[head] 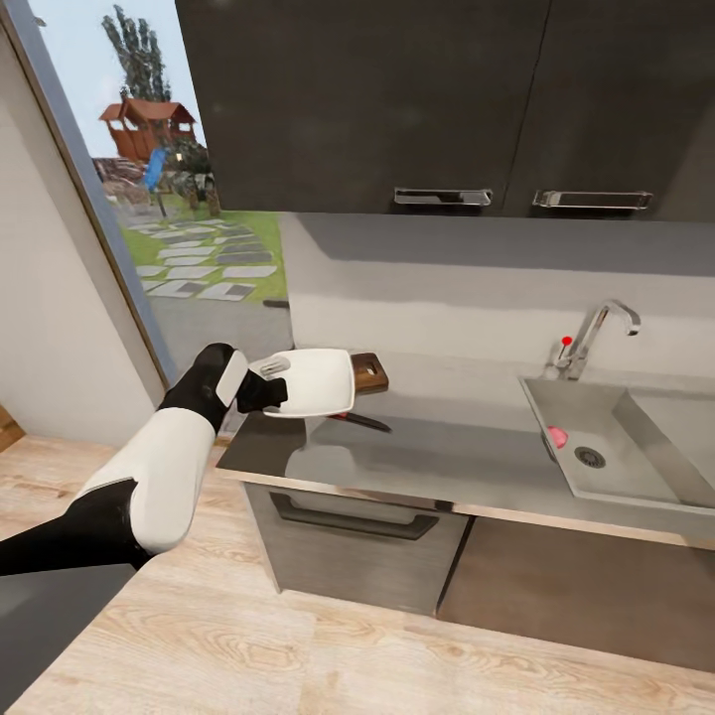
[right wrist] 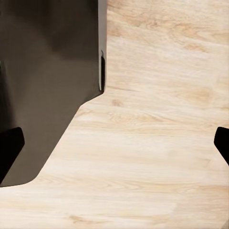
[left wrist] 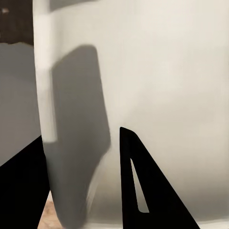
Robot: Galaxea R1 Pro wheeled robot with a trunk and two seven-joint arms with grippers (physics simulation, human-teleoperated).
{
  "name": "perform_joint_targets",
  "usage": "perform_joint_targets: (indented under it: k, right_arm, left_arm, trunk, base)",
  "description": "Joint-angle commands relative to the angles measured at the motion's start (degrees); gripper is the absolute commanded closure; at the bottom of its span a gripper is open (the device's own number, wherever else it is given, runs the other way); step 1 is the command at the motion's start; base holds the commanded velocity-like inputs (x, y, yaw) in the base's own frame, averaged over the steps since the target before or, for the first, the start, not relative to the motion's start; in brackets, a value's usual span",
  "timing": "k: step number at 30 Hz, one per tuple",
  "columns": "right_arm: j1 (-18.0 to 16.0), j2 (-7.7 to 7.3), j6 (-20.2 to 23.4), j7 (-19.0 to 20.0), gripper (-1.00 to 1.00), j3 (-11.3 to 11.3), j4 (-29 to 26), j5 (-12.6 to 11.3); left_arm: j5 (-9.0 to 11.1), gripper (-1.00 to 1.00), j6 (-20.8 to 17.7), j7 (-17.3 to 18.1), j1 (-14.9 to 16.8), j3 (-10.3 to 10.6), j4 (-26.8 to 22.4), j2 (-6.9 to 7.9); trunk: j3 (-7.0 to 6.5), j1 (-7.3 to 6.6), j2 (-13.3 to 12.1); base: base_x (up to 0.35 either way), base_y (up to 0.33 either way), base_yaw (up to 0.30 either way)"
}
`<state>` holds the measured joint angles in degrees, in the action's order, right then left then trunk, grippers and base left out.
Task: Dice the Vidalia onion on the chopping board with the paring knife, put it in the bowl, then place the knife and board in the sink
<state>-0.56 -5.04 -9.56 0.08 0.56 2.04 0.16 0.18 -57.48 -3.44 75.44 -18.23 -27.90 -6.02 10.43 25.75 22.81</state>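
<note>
Left gripper [head: 266, 389] is clamped on the near-left rim of the white bowl [head: 316, 382], holding it over the worktop [head: 447, 467] at its left end, above the chopping board [head: 369, 372] and paring knife [head: 362, 422]. The onion [head: 557, 437] lies in the sink [head: 636, 447] at right. Right gripper [right wrist: 117, 143] is spread wide over the wooden floor [right wrist: 157, 143].
</note>
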Motion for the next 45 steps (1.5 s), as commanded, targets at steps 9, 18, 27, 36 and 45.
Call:
perform_joint_targets:
  k: [9,18,27,36,45]
  right_arm:
    - [-0.06,-0.04,-0.37,0.01,-1.00,0.05,0.15,0.02]
    - [-0.06,-0.04,-0.37,0.01,-1.00,0.03,0.15,0.02]
    - [-0.06,-0.05,-0.36,0.01,-1.00,0.04,0.15,0.02]
    - [-0.06,-0.05,-0.37,0.01,-1.00,0.04,0.15,0.02]
    - [-0.06,-0.06,-0.37,0.01,-1.00,0.04,0.15,0.02]
  left_arm:
    - [0.19,1.00,-0.27,-0.34,0.06,-0.37,0.03,0.04]
    - [0.19,1.00,-0.27,-0.34,0.06,-0.35,0.05,0.04]
    - [0.18,1.00,-0.27,-0.34,0.06,-0.31,0.04,0.04]
    - [0.18,1.00,-0.27,-0.34,0.06,-0.28,0.04,0.04]
    - [0.18,1.00,-0.27,-0.34,0.06,-0.32,0.04,0.04]
  trunk:
    - [0.17,0.03,0.11]
    - [0.60,0.03,0.11]
    - [0.87,0.03,0.11]
    - [0.90,0.03,0.11]
    - [0.90,0.03,0.11]
  base:
    - [0.000,0.000,-0.012]
    - [0.000,0.000,-0.135]
    - [-0.140,0.111,-0.121]
    - [-0.203,0.227,-0.011]
    - [-0.024,0.098,-0.001]
